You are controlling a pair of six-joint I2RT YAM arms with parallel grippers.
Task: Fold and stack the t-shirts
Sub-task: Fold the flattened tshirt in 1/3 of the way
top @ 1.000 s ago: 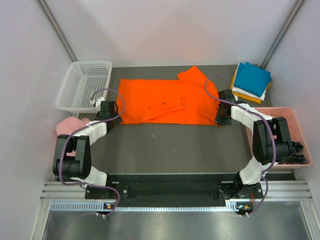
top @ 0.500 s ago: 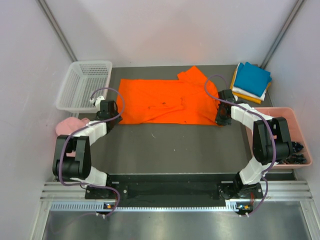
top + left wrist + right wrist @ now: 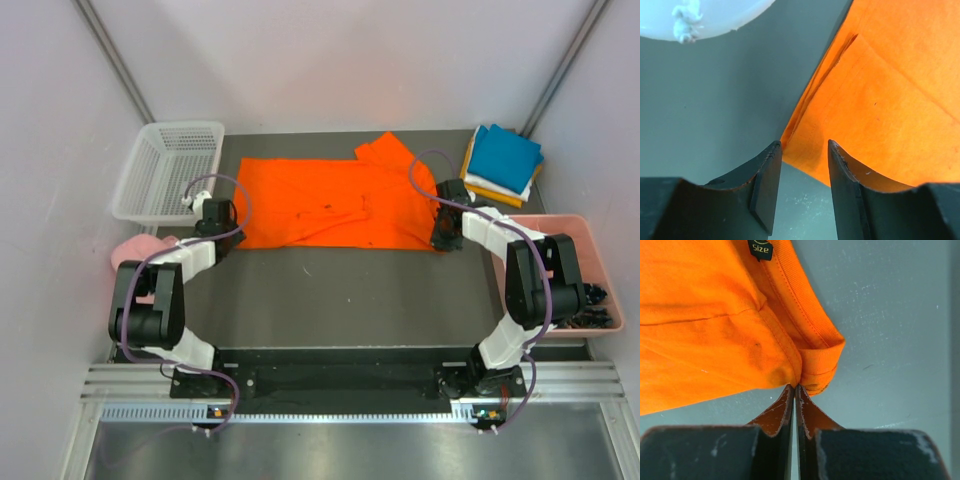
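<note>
Your left tool is about half open and holds nothing. Its two fingers stand either side of the near left corner of the orange shirt, with the corner's tip right at the mouth of the gap. Your right tool is closed tight on the shirt's near right corner, and the hem puckers into the fingertips there. A black size label shows on the cloth beyond that pinch. The shirt lies spread flat across the far half of the dark grey surface, wide from left to right, with one sleeve poking out at the far right. Its near edge runs fairly straight between the two tools, and a few shallow creases and small dark marks show near its middle. Left of the shirt, just beside your left tool, sits a white mesh basket, and a pale pink cap lies near that arm. In the far right corner a stack of folded shirts is teal on top, with white and yellow edges showing under it. A pink bin stands by your right arm, well clear of the shirt. The right arm's purple cable loops over the shirt's right end.
</note>
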